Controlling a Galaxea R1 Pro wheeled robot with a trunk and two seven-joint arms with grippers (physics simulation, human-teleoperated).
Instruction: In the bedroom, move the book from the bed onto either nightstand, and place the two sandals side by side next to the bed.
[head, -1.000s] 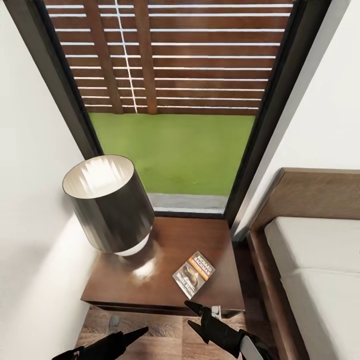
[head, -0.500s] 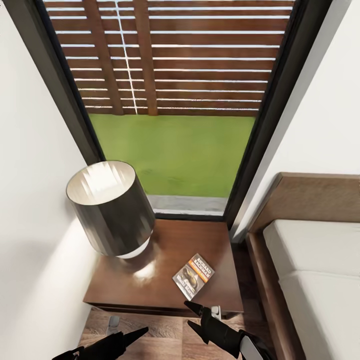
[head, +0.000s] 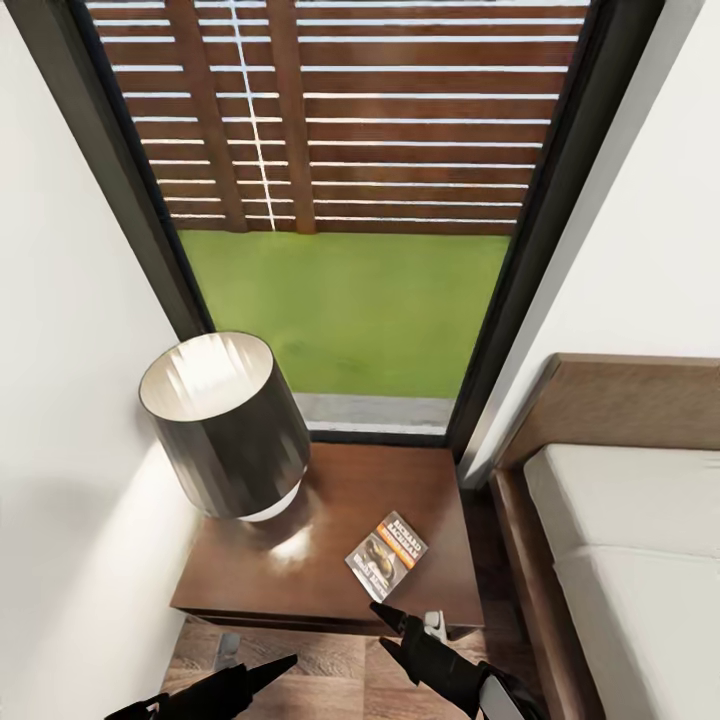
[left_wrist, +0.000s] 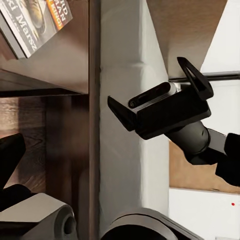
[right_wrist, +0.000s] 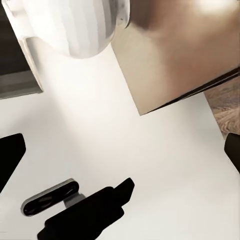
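The book (head: 387, 553) lies flat on the near right part of the nightstand (head: 300, 575), free of both grippers. Its corner also shows in the left wrist view (left_wrist: 30, 20). My right gripper (head: 385, 625) hangs open and empty just in front of the nightstand's front edge, below the book. It appears again in the left wrist view (left_wrist: 152, 90) with its jaws spread. My left gripper (head: 283, 662) is low over the floor to the left, open and empty. The bed (head: 640, 560) lies at the right. The sandals are out of view.
A dark-shaded table lamp (head: 225, 430) stands on the nightstand's far left. White walls close in on the left (head: 70, 400) and right. A tall dark-framed window (head: 350, 300) rises behind. A wood-plank floor strip (head: 330, 680) runs between me and the nightstand.
The whole picture has slid slightly downward, so the camera moved. The book stays put on the nightstand, and both grippers hold their places in the view.
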